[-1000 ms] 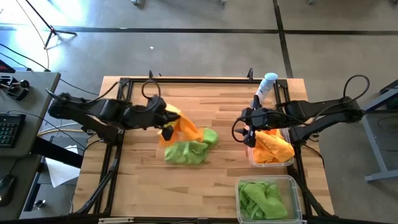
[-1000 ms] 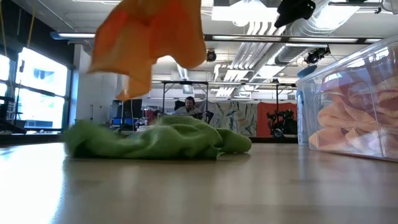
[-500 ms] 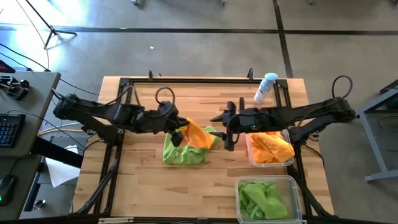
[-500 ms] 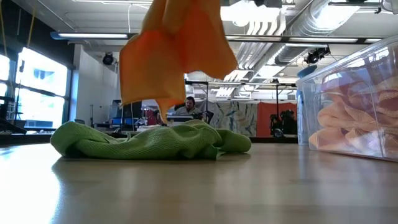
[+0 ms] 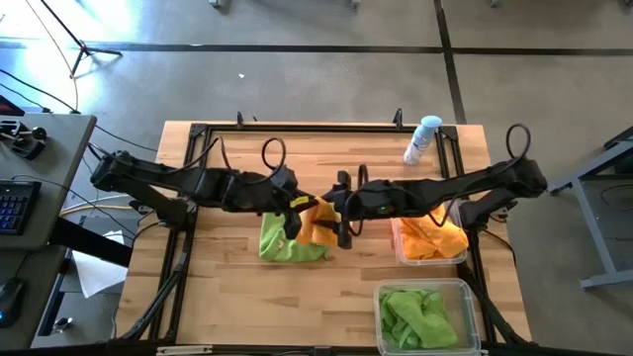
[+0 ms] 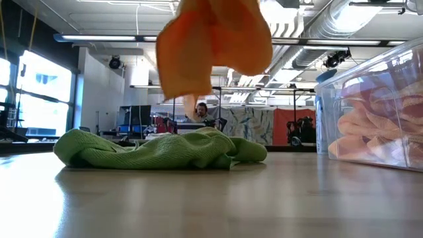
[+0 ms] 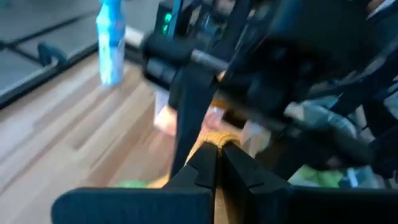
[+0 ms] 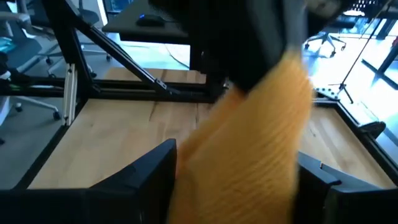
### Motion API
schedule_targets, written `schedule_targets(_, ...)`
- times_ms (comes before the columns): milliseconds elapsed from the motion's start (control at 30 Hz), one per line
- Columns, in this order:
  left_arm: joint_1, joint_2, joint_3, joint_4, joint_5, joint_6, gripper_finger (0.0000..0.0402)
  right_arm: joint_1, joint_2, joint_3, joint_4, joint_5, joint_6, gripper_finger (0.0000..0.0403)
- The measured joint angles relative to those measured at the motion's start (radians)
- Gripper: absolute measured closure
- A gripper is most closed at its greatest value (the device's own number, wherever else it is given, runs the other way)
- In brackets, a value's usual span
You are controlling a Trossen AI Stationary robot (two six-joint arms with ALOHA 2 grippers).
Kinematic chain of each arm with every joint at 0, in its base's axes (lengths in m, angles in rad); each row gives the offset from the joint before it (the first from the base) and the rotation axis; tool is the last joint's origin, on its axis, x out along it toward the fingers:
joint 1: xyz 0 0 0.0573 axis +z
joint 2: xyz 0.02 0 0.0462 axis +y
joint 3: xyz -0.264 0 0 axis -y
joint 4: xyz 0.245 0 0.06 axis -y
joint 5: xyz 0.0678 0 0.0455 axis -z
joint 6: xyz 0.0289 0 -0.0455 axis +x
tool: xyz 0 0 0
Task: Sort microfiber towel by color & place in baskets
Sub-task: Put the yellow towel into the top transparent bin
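An orange microfiber towel (image 5: 318,218) hangs in the air over the middle of the table, with my left gripper (image 5: 300,211) shut on it. My right gripper (image 5: 343,211) faces it from the right. It is open, its fingers (image 8: 155,174) standing on either side of the hanging towel (image 8: 249,149). I cannot tell whether they touch it. A green towel (image 5: 285,244) lies crumpled on the table under the orange one. One clear basket (image 5: 455,259) holds orange towels, and the other (image 5: 468,297) holds green ones. My left gripper pinches a bunched upper part of the orange towel (image 7: 222,139) between its two fingers, coming nearly level from the table's left. The towel (image 6: 215,46) hangs slack below the fingers, clear of the green towel and the table.
A white-and-blue spray bottle (image 5: 422,138) stands at the far right, behind the basket of orange towels. Both baskets sit along the right edge, the one with green towels at the near right corner. Bare wood lies to the near left.
My left gripper has carried the orange towel toward the table's right, over the green towel. My right gripper has swung from above the basket of orange towels toward the table's left and tipped closer to level. It has stayed open and now stands around the hanging towel.
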Motion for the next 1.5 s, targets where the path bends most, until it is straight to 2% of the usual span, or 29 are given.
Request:
schedule_targets(100,0.000,-0.003,0.000,0.058,0.000,0.040,0.0401,0.000,0.002,0.000,-0.008,-0.001,0.001,0.0175)
schedule_targets(200,0.000,-0.002,0.000,0.104,-0.002,0.079,0.0401,0.000,-0.001,0.000,-0.022,-0.002,0.004,0.0208)
schedule_targets(267,0.000,-0.002,0.000,0.124,-0.002,0.101,0.0401,0.000,-0.002,0.000,-0.044,-0.002,0.005,0.0254)
schedule_targets(400,0.004,-0.008,-0.001,0.128,-0.004,0.124,0.0391,0.001,-0.003,0.011,-0.139,-0.003,0.032,0.0369)
schedule_targets(433,0.004,-0.010,-0.002,0.123,-0.004,0.125,0.0386,0.001,-0.003,0.028,-0.182,-0.012,0.051,0.0383)
schedule_targets(633,0.004,-0.031,0.001,0.103,0.021,0.117,0.0342,0.003,-0.001,0.222,-0.585,-0.027,0.117,0.0359)
schedule_targets(833,0.004,-0.039,0.001,0.059,0.019,0.118,0.0299,0.008,-0.003,0.465,-1.070,-0.021,0.167,0.0394)
schedule_targets(967,0.004,-0.039,0.001,-0.009,0.018,0.115,0.0290,0.038,-0.004,0.582,-1.390,-0.009,0.266,0.0389)
schedule_targets(1033,0.001,-0.038,0.001,-0.042,0.018,0.092,0.0289,0.066,-0.005,0.606,-1.544,0.037,0.338,0.0389)
schedule_targets(1100,0.001,-0.039,0.001,-0.072,0.018,0.065,0.0289,0.096,-0.038,0.575,-1.527,0.052,0.372,0.0393)
schedule_targets(1200,-0.001,-0.039,0.001,-0.094,0.018,0.063,0.0289,0.131,-0.127,0.474,-1.513,0.010,0.422,0.0398)
schedule_targets(1267,-0.005,-0.039,0.001,-0.095,0.018,0.063,0.0289,0.150,-0.192,0.379,-1.551,0.034,0.525,0.0398)
schedule_targets(1500,-0.018,-0.039,0.000,-0.098,0.018,0.064,0.0289,0.158,-0.461,0.023,-1.474,0.034,0.657,0.0400)
